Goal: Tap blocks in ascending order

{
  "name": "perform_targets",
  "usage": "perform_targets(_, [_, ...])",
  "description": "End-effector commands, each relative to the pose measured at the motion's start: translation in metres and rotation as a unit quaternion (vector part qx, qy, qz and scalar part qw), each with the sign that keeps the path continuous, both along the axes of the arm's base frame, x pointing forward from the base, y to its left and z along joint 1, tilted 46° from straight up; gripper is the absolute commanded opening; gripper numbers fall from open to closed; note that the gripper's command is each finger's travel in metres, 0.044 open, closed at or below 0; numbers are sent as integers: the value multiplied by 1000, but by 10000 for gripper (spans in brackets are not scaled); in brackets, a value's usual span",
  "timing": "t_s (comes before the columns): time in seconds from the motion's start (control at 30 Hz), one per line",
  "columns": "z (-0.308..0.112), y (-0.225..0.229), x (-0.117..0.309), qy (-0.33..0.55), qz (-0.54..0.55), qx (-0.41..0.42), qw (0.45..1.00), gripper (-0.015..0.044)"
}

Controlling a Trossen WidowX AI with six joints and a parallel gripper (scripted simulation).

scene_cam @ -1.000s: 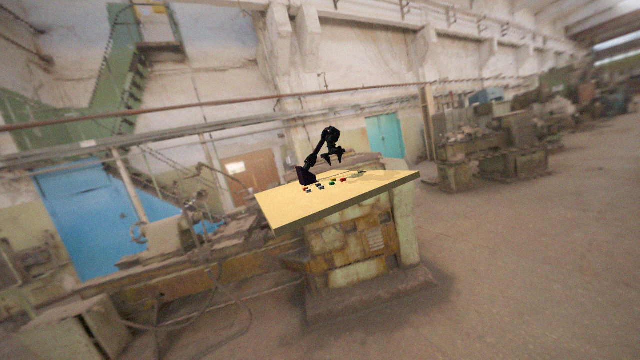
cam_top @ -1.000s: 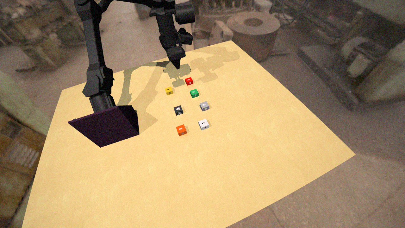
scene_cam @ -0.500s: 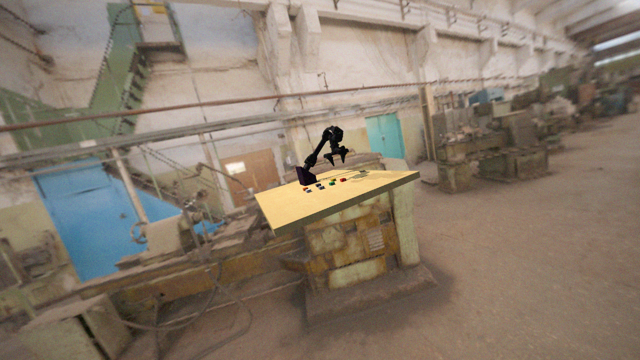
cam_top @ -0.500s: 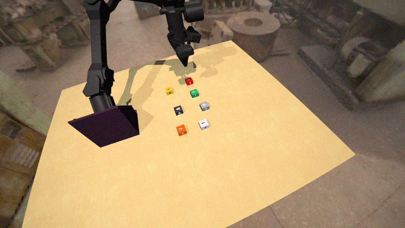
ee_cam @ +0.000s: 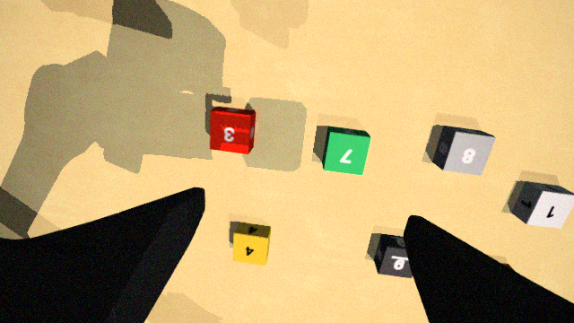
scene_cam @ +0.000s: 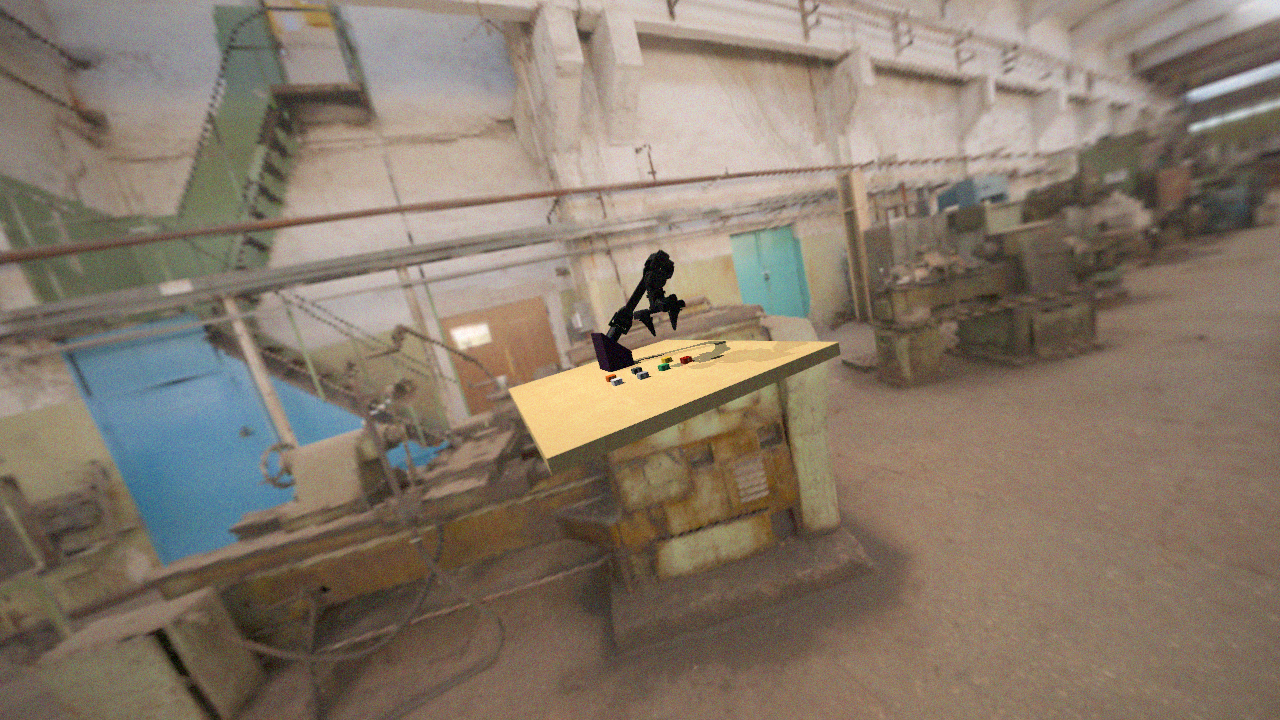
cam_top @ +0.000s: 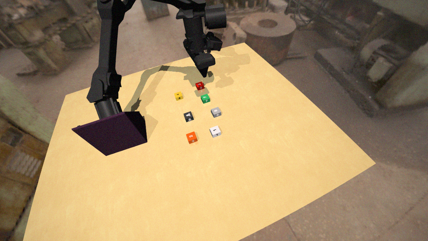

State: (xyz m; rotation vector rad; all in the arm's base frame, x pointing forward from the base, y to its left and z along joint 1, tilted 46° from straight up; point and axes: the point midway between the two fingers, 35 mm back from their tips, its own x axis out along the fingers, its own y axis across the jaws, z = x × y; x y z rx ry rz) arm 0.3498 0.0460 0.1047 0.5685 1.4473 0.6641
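My gripper [cam_top: 205, 76] [scene_cam: 663, 332] [ee_cam: 304, 212] is open and empty, above the table. In the wrist view, the yellow block 4 [cam_top: 178, 96] [ee_cam: 251, 248] and green block 7 [cam_top: 205, 98] [ee_cam: 346, 152] show between and beyond the fingers. The red block 3 [cam_top: 199, 86] [ee_cam: 230, 132] lies beyond the left fingertip. The right finger partly covers the black block [cam_top: 188, 116] [ee_cam: 392, 265], an underlined 6. The grey block 8 [cam_top: 216, 111] [ee_cam: 468, 152] and white block 1 [cam_top: 215, 131] [ee_cam: 549, 210] lie right. The orange block 2 [cam_top: 191, 137] is almost hidden there.
The dark purple arm base [cam_top: 112, 133] [scene_cam: 612, 352] stands on the tan table [cam_top: 254, 179] [scene_cam: 581, 420], left of the blocks in the top view. Arm shadows fall around the red block. Workshop machinery surrounds the table.
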Motion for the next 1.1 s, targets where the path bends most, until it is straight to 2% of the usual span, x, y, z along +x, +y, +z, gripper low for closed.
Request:
perform_targets(0.0, [-26, -24, 2, 6, -1, 0, 1000, 400])
perform_targets(0.77, [-28, -26, 2, 6, -1, 0, 1000, 400])
perform_targets(0.97, [-86, -84, 13, 6, -1, -2, 1000, 400])
perform_targets(1.07, [-94, -91, 13, 6, -1, -2, 1000, 400])
